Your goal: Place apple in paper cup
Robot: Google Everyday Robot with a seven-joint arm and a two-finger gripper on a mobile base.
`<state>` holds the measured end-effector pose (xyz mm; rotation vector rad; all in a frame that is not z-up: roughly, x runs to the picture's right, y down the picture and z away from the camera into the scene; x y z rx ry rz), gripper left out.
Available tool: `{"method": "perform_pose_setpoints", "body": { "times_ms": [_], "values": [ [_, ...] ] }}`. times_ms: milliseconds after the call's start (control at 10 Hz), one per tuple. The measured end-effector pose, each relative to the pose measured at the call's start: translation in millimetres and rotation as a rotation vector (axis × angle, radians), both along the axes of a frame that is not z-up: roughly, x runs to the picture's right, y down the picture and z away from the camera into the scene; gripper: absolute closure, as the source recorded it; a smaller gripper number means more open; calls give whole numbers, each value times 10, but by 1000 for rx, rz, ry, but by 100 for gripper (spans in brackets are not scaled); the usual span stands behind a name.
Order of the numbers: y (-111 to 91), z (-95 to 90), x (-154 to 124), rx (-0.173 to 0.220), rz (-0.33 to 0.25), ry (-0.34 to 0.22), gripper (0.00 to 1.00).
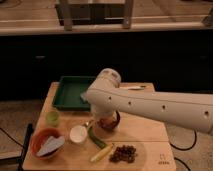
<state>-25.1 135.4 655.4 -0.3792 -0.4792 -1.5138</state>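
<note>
wooden table (150, 132) in front of a dark counter, carrying a green tray (67, 95) at the far left. the white arm reaches in from the right and bends down over the dark brown bowl (116, 123) near the table's middle. the gripper (103, 119) hangs at the bowl's left rim, mostly hidden behind the arm, with its jaws together; whether they pinch anything cannot be told. the apple (108, 122) shows as an orange-red patch inside the brown bowl, just beside the gripper. the paper cup (78, 133) stands to the near left of the bowl, apart from it. a light-green cup (53, 117) sits further left, an orange bowl (45, 143) at the near left corner, and a cucumber (98, 141) lies near the paper cup.
</note>
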Motion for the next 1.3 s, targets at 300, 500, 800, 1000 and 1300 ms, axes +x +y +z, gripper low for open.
{"method": "perform_pose_setpoints", "body": {
  "times_ms": [300, 500, 800, 1000, 1300],
  "values": [
    [7, -5, -56, 3, -21, -6, 100],
    [15, 1, -175, 12, -35, -18, 100],
    [46, 11, -369, 16, -59, -41, 100],
    [83, 45, -456, 14, -70, -58, 100],
    [144, 100, -609, 8, -80, -83, 100]
  ]
}}
